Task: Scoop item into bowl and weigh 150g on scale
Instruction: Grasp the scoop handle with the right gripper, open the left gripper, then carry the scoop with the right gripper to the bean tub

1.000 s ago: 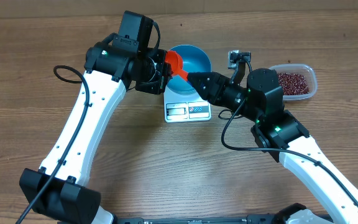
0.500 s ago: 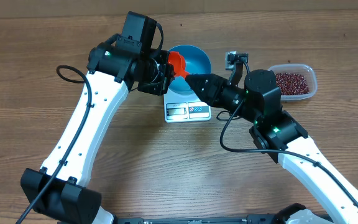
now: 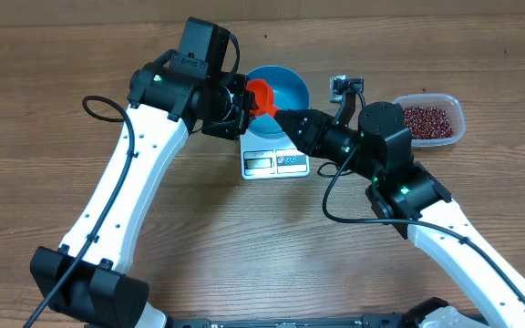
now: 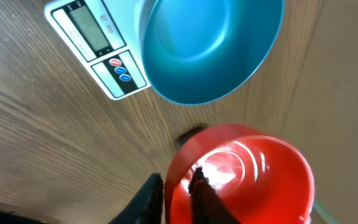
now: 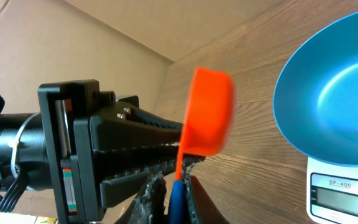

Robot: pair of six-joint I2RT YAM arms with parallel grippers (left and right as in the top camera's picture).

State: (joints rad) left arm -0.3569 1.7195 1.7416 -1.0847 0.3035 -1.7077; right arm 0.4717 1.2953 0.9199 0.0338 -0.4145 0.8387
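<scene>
My right hand [image 5: 173,186] has just clamped on the orange scoop [image 5: 207,112]; the left hand [image 4: 174,186] straddles it, grip unclear; handover looks nearly done, beans [image 3: 429,118] unscooped.

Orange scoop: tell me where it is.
Overhead, upper centre: the orange scoop is at the left-hand rim of the blue bowl, between the left gripper and right gripper.

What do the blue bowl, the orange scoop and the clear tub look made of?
The bowl is probably plastic, smooth and semi-gloss, with soft broad highlights and even colour. The scoop looks like glossy moulded plastic, with sharp reflections and a thin rim. The tub is clear thin plastic, and the beans show through it.
</scene>
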